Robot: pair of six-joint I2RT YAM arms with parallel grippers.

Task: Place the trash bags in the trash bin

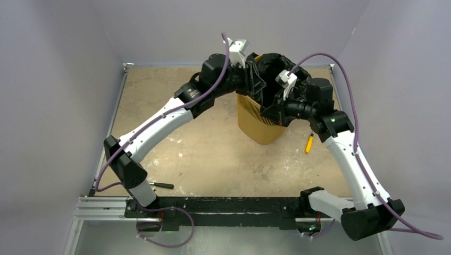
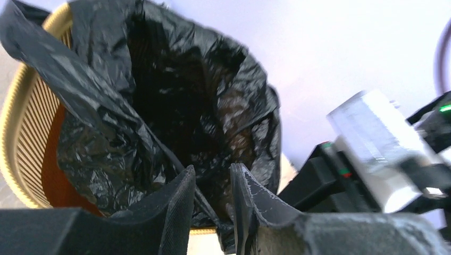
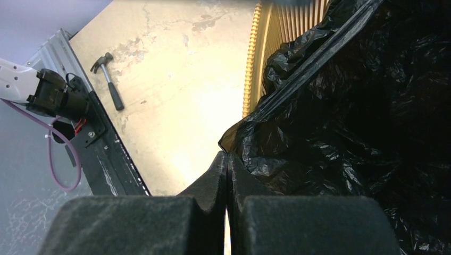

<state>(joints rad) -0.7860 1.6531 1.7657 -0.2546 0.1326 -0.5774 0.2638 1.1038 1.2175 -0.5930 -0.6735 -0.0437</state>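
**both grippers at the bin's mouth, bag draped inside**

the right gripper (image 3: 227, 162) has its fingers pressed flat together with no gap. the stretched, slightly see-through edge of the black trash bag (image 3: 345, 133) comes to a point right at their tips and looks pinched there. from that point a taut band of film runs up and away from the fingers. the rest of the bag spreads out to the right of them.

the orange-yellow mesh trash bin (image 3: 266, 58) shows its rim just beyond and above these fingertips. the bag's film lies over that rim and hangs inside.

the left gripper (image 2: 211, 183) has its fingers a narrow way apart. a tight fold of the bag slants down from the far left into the gap between them. i cannot tell whether they actually clamp it. beyond these fingers the bag gapes open inside the bin. bare mesh wall shows to the left of them.

well left of the right fingers, a hammer (image 3: 109, 79) lies on the worn tan table (image 3: 175, 79). a small yellow tool (image 1: 308, 143) lies on the table near the bin's base.
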